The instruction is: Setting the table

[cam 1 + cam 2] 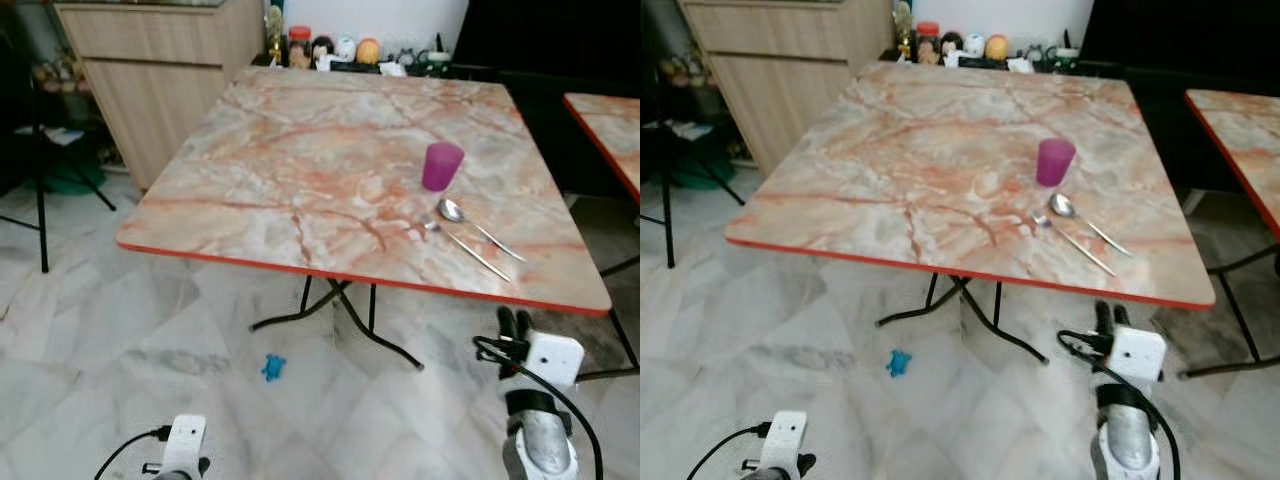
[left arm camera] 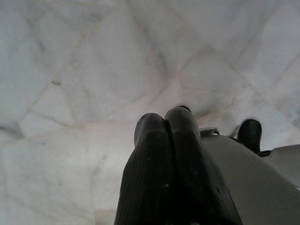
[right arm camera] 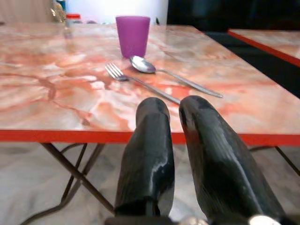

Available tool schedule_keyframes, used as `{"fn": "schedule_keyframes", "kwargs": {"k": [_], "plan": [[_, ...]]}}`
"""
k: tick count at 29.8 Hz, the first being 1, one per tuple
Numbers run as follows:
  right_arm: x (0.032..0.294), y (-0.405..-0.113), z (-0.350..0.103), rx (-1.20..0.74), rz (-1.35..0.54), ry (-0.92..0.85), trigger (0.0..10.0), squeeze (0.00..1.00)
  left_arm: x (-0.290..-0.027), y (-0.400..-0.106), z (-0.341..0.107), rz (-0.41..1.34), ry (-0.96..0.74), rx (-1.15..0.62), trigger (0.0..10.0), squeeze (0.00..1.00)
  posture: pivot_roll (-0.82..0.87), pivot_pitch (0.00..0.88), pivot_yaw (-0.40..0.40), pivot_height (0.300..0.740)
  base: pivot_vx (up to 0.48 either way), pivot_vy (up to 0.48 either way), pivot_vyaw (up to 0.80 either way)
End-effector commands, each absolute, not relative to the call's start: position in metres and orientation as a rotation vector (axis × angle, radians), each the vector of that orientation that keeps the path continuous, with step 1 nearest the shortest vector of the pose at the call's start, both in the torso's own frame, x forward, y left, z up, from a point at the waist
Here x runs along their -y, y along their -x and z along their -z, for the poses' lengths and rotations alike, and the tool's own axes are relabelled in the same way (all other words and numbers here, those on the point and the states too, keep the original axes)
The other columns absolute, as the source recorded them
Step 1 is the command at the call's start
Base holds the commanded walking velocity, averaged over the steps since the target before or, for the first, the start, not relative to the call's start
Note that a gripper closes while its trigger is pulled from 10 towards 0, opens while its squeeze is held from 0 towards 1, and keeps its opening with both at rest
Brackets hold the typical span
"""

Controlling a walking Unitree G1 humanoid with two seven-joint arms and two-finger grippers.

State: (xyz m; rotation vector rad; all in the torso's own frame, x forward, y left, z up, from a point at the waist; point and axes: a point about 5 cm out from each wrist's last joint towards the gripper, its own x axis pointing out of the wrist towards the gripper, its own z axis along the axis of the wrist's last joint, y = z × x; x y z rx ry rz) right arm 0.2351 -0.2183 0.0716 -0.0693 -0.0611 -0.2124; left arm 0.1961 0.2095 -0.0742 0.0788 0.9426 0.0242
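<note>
A purple cup (image 1: 442, 165) stands upright on the right half of the marble-patterned table (image 1: 290, 150). Just in front of the cup lie a spoon (image 1: 470, 225) and a fork (image 1: 465, 248), side by side with their handles towards the table's red front edge. My right gripper (image 1: 513, 322) is just in front of that edge, slightly above table height, near the front right corner. Its fingers (image 3: 152, 140) are a narrow gap apart and hold nothing. My left gripper (image 2: 164, 123) is low at my left side, shut and pointing at the floor.
A second table (image 1: 610, 120) stands to the right. A wooden cabinet (image 1: 160, 60) is at the back left, and jars and figurines (image 1: 340, 48) line the far side. Black folding legs (image 1: 340, 310) are under the table; a small blue toy (image 1: 273, 367) lies on the floor.
</note>
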Motion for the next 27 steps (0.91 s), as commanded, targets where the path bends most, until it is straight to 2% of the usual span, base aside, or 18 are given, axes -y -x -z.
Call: {"fn": "schedule_keyframes", "kwargs": {"k": [1, 7, 12, 27], "plan": [[0.226, -0.234, -0.077, 0.052, 0.248, 0.070, 10.0, 0.00, -0.210, -0.194, 0.075, -0.035, -0.069, -0.938, 10.0, 0.00, 0.02, 0.037, -0.023, 0.740, 0.000, 0.000, 0.00], [0.230, -0.254, -0.097, 0.105, 0.274, 0.050, 10.0, 0.00, -0.210, -0.198, 0.073, -0.040, -0.070, -0.914, 10.0, 0.00, 0.02, 0.037, -0.027, 0.740, 0.000, 0.000, 0.00], [0.225, -0.267, -0.104, 0.103, 0.267, 0.029, 10.0, 0.00, -0.210, -0.202, 0.071, -0.045, -0.073, -0.904, 10.0, 0.00, 0.03, 0.035, -0.034, 0.740, 0.325, 0.000, 0.00], [0.217, -0.278, -0.113, 0.122, 0.243, 0.002, 10.0, 0.00, -0.210, -0.196, 0.074, -0.048, -0.073, -0.923, 10.0, 0.00, 0.03, 0.039, -0.034, 0.740, 0.336, 0.000, 0.00]]}}
